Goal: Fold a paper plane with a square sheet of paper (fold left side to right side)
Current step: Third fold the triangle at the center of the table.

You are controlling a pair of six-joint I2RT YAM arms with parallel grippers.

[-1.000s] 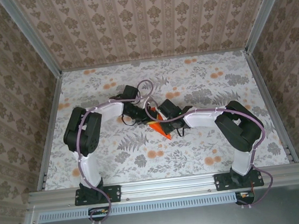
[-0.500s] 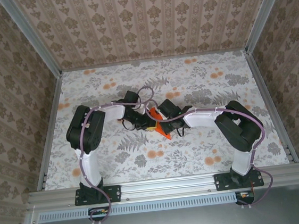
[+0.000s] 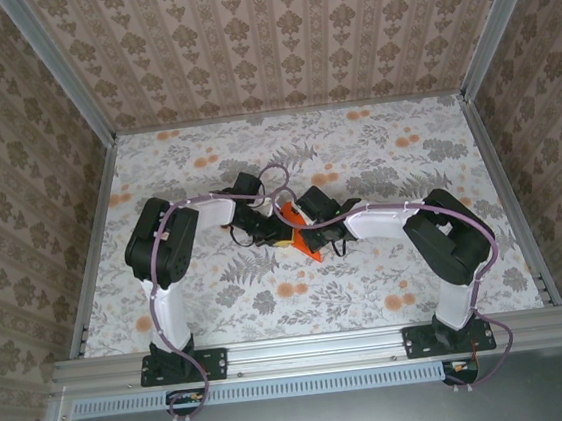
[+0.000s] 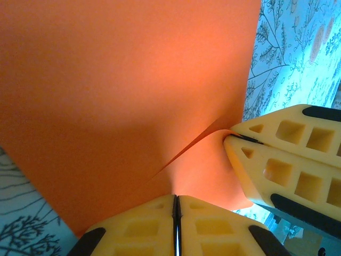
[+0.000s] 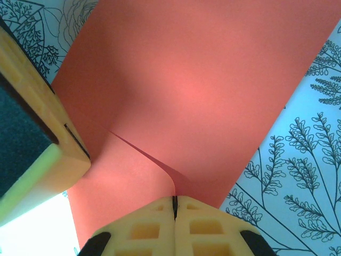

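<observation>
Task looks roughly mid-way. The square sheet of paper (image 3: pixel 306 245) is at the centre of the table (image 3: pixel 221 312), wedged btw the two wrists. From above it reads as a small creased orange shape w/ a point toward the near side, not yet a slim dart. In the left wrist view it shows at least two layers, and one loose edge curls up btw them, so the current fold prob. isn't pressed flat yet. Later folds seem left to do.

Left arm: elbow out at left, forearm reaching right to centre. The left gripper (image 4: pixel 176 198) is closing its fingers on the sheet's near edge.

Right arm: elbow out at right, forearm reaching left to meet it. The right gripper (image 5: pixel 174 201) is clamped tight on the sheet, just beside the left one, nearly touching.

The sheet lies on the table.
</observation>
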